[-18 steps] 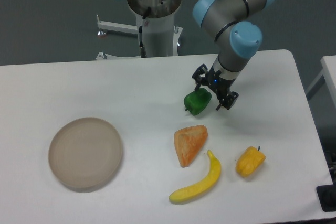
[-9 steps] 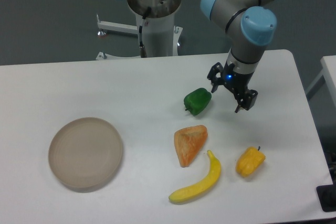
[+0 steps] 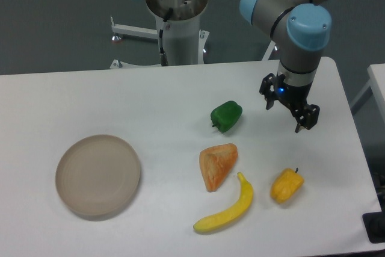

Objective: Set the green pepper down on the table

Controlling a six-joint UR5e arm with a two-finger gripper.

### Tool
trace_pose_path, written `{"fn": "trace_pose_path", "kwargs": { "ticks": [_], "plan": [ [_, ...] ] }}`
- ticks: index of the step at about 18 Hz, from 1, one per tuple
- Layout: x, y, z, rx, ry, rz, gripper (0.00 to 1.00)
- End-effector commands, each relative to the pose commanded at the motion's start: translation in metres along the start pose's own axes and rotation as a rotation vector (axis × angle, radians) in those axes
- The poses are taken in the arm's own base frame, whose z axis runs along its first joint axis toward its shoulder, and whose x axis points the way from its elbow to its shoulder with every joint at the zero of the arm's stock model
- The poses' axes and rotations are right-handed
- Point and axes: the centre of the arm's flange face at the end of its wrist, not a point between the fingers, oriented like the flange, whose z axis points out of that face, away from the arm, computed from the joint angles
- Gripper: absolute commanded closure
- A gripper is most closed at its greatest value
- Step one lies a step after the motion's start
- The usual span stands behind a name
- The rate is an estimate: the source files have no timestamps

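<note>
Jaws spread wide and empty on the gripper [image 3: 288, 110], poised above the right side of the table [image 3: 120, 100], not far from its right edge, with bare white surface directly beneath. To its left, well apart from the fingers, the green pepper [image 3: 227, 115] lying on the tabletop, stem toward the lower left. Nearer the front edge, an orange wedge of bread [image 3: 217, 165], a banana [image 3: 227, 210] just beside its lower tip, and a yellow pepper [image 3: 286, 185] off to the right below the gripper. Open white room between the green pepper and the far edge, and across the whole middle-left. Round beige plate [image 3: 98, 175] alone toward the front left. Grey floor beyond; white pedestal [image 3: 178, 25] behind the table's rear edge. Arm [image 3: 301, 25] reaching down from upper right, grey links, blue joint caps, wrist roughly vertical.
</note>
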Motion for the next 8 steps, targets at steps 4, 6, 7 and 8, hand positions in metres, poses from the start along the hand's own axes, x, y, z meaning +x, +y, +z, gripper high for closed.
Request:
{"fn": "trace_pose_path", "kwargs": {
  "ticks": [4,6,7,8],
  "plan": [
    [-0.0041,0.0003,-0.0013,-0.016,-0.009,0.001,0.00],
    [-0.0039,0.0001,0.0015,-0.025,-0.006,0.001,0.00],
    [-0.0039,0.0001,0.0015,-0.025,-0.006,0.001,0.00],
    [-0.0041,0.0000,0.0026,-0.025,-0.004,0.001,0.00]
  ]
}}
